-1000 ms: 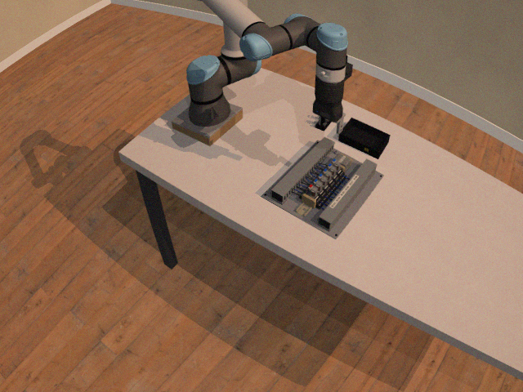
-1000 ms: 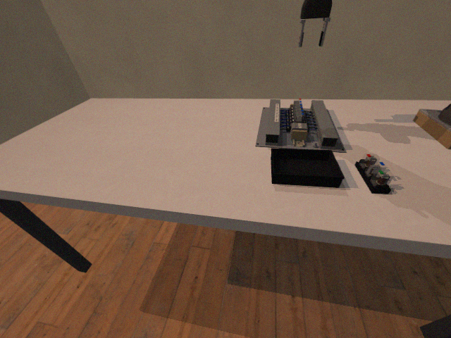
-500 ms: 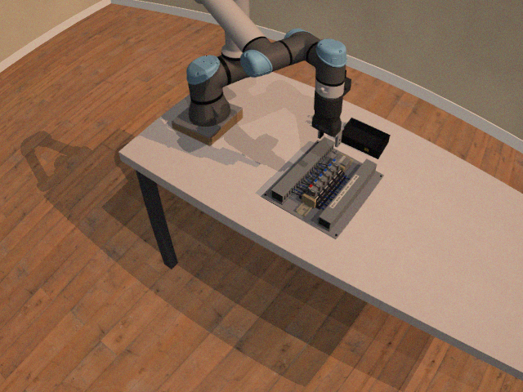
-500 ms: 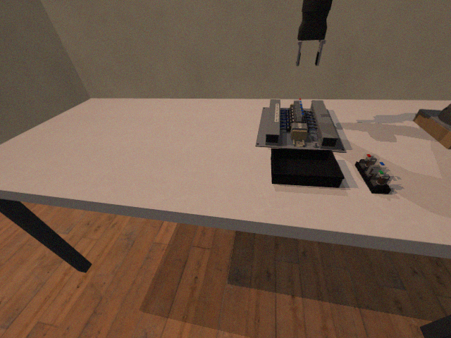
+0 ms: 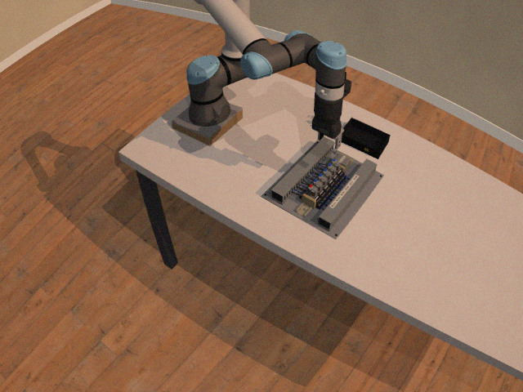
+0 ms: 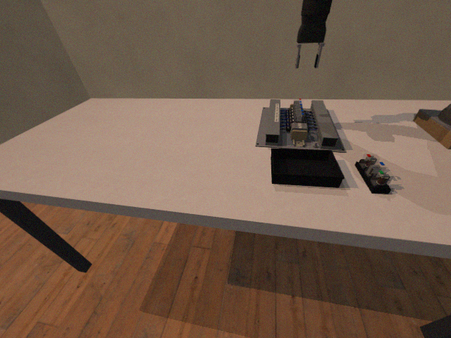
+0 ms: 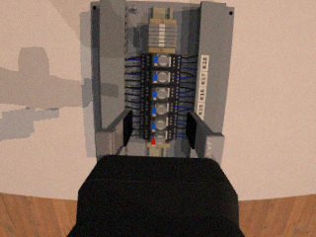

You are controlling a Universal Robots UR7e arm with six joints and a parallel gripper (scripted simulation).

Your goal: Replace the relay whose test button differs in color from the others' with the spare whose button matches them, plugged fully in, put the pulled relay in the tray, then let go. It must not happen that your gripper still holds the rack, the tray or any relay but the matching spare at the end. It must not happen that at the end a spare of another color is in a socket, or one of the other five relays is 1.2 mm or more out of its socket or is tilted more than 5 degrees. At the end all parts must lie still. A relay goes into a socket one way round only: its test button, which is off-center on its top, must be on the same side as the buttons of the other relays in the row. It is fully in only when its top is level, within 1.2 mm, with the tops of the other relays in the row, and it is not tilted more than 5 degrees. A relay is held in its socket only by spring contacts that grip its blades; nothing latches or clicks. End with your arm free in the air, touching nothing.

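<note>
I've got the hand [image 6: 308, 65] fully open, holding nothing, well above the panel [image 6: 263, 138] so it can drop straight onto the row. Target: red-button relay [image 7: 153, 140], the end of the row nearest the wrist camera; the others are blue. Tray [image 6: 306, 169] sits just beside the panel for a short drop-off. Spares [image 6: 375, 170] on their holder; the blue one looks like the match, small in view.

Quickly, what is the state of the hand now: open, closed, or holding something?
Hand: open, holding nothing, high above the relay panel.
</note>
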